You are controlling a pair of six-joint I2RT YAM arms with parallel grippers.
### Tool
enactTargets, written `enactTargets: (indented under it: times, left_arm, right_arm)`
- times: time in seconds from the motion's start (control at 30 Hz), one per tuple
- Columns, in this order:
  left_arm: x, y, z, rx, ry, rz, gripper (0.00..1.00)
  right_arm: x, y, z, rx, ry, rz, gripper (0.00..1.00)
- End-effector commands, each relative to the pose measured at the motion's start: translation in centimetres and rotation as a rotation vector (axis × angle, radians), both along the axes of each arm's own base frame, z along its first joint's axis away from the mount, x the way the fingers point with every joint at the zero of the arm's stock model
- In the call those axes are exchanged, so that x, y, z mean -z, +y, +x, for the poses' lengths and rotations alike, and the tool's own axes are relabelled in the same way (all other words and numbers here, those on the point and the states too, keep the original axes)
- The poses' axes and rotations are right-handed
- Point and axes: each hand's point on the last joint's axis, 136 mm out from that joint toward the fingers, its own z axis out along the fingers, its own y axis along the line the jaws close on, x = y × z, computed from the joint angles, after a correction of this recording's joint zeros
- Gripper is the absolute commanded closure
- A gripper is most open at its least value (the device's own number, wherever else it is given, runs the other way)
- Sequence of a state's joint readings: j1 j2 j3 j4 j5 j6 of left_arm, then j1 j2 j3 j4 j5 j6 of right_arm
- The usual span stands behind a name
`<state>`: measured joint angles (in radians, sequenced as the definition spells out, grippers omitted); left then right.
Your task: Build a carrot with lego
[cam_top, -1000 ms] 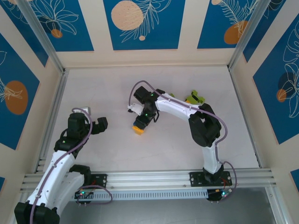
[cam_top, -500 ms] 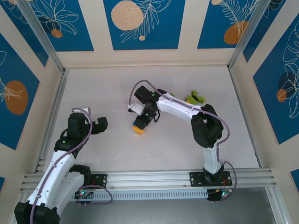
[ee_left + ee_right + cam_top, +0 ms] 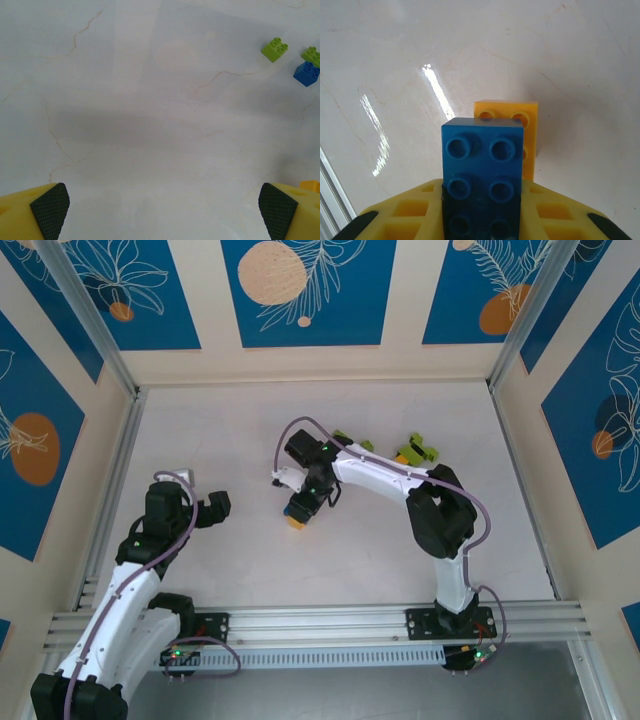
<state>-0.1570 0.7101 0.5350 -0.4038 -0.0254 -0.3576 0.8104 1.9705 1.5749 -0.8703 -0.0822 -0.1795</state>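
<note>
1. The table [image 3: 200,430] is the biggest thing here, and I see no carrot on it. No stack shows at all, so I judge the build barely begun, with nearly every joint left to make.
2. Walls [image 3: 300,365] shut in the far side and both flanks, and a metal rail [image 3: 320,620] runs along the near edge. The widest bare room lies in the left half and the far left corner. The right side is tighter because my right arm bends across it.
3. My right pincer [image 3: 482,225] is clenched on a blue brick [image 3: 482,160], studs up, low over the middle of the table.
4. My left pincer [image 3: 162,212] is released and empty, jaws wide over bare tabletop near the left side, well apart from the work.
5. An orange brick [image 3: 507,125] sits on the table just beyond the blue one. I cannot tell whether the two touch. My guess is that mating them is the step in hand.
6. Green bricks [image 3: 415,451] lie loose by my right arm's elbow. My left wrist view catches a lime brick [image 3: 274,49] and a second blue brick [image 3: 306,73], unjoined, with room around them for a grab.
</note>
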Motion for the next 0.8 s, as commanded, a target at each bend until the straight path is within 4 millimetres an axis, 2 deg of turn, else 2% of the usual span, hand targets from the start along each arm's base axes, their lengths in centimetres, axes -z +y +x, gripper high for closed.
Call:
enactTargets:
  times: [0.0,0.37,0.77]
  left_arm:
    - [0.0,0.0,0.0,0.009,-0.005,-0.008,0.00]
    - [0.0,0.1,0.0,0.009,-0.006,-0.007,0.00]
    - [0.0,0.1,0.1,0.007,-0.007,-0.007,0.00]
  right_arm:
    - [0.5,0.0,-0.7,0.003,0.026,-0.013,0.72]
    - [1.4,-0.4,0.3,0.025,-0.034,-0.072,0.73]
    - [1.8,-0.9,0.2,0.012,-0.052,-0.110,0.73]
